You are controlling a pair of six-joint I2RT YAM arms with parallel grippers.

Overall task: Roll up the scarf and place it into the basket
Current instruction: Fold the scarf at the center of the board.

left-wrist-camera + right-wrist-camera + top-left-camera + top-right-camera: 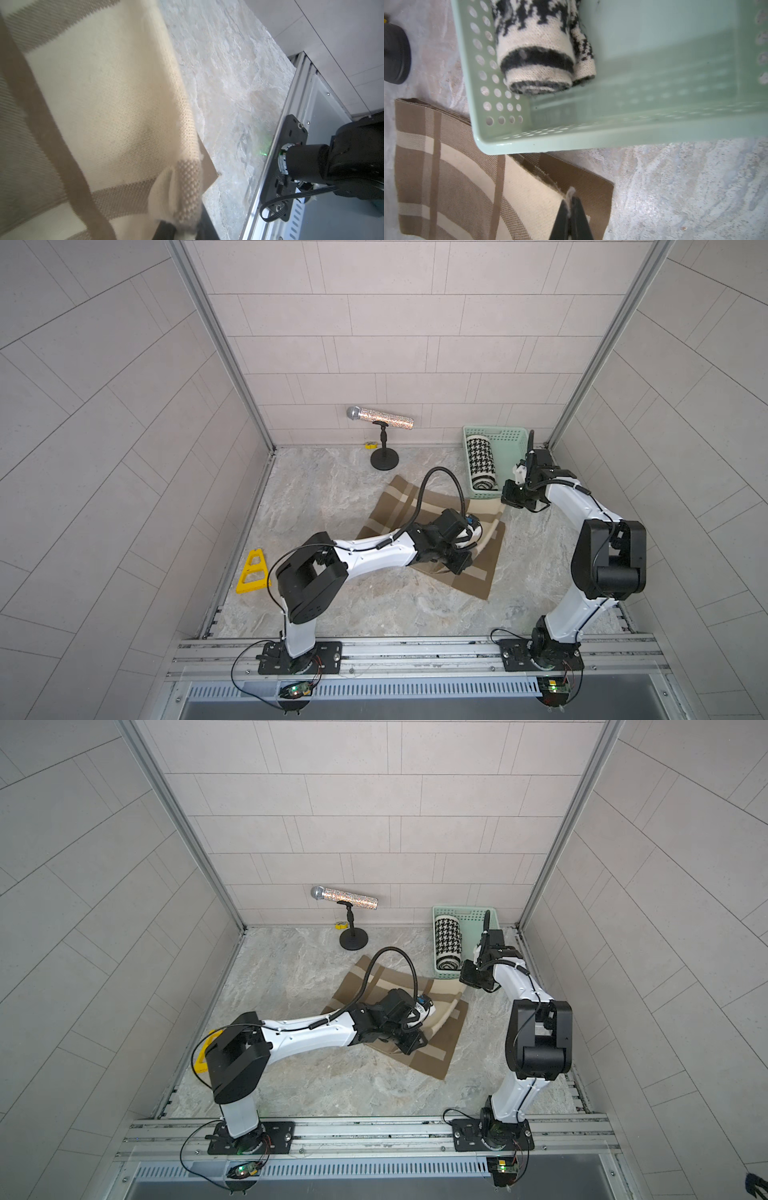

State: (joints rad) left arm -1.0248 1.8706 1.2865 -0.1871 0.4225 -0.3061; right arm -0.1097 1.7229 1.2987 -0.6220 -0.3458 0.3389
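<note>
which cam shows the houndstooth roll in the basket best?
A top view: the whole houndstooth roll lies in the basket, seen end to end in both top views. Right wrist shows only its near end, close and cropped. Left wrist shows none of it.

I see a scarf [482, 568] in brown with cream plaid bands, a mint-green basket [498, 435], a black-and-white houndstooth roll [481, 460] and a grey marbled tabletop [332, 489].
</note>
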